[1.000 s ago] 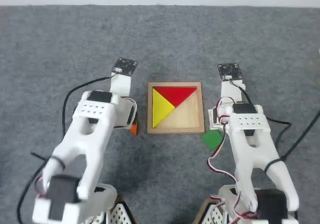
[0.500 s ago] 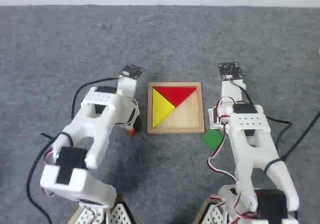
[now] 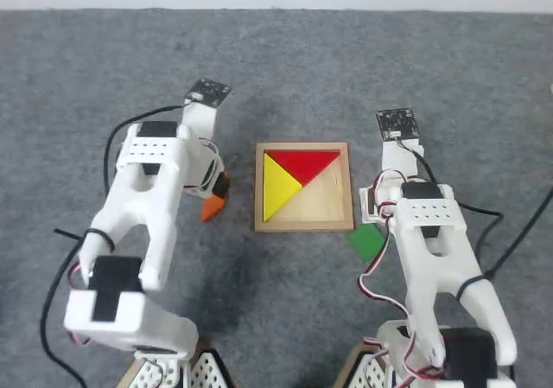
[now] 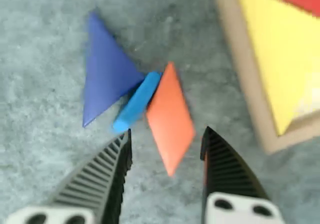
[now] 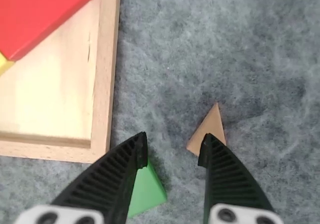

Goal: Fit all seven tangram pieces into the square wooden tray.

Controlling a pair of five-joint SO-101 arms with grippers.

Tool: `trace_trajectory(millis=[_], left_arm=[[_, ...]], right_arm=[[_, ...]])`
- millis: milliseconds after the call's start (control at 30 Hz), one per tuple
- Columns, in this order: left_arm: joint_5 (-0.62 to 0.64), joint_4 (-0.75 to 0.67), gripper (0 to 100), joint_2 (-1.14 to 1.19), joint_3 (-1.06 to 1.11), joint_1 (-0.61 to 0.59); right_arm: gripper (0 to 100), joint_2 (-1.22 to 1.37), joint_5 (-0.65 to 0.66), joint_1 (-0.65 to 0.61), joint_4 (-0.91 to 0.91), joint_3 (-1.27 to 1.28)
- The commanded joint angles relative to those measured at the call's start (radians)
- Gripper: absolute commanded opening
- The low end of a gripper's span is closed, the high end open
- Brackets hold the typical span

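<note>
Both left fingers [image 4: 107,171] spread wide, orange piece [image 4: 170,116] between them

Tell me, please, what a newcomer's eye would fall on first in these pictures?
The square wooden tray at the table's middle, holding a red triangle and a yellow triangle, stands out first. Beside it, the left gripper hangs open over an orange parallelogram clustered with a light blue piece and a dark blue triangle. The right gripper is open above a green piece and a small tan triangle.
</note>
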Motion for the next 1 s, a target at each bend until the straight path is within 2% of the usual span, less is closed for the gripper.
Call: trace_trajectory(millis=[0, 200, 433, 733, 967], left_arm=[[-0.005, 0.006, 22, -0.087, 0.036, 0.091], [0.037, -0.086, 22, -0.087, 0.104, 0.121], [0.035, -0.092, 22, -0.068, 0.102, 0.074], [0.015, -0.114, 22, 0.181, 0.002, 0.068], [0.015, -0.091, 22, 0.199, -0.027, 0.038]], right_arm=[[16.9, -0.025, -0.002, 0.010, -0.022, -0.011], [16.9, -0.025, -0.002, 0.010, -0.016, -0.011], [16.9, -0.025, -0.002, 0.010, -0.016, -0.011], [16.9, -0.025, -0.002, 0.010, -0.015, -0.011], [16.9, -0.025, -0.002, 0.010, -0.018, -0.011]])
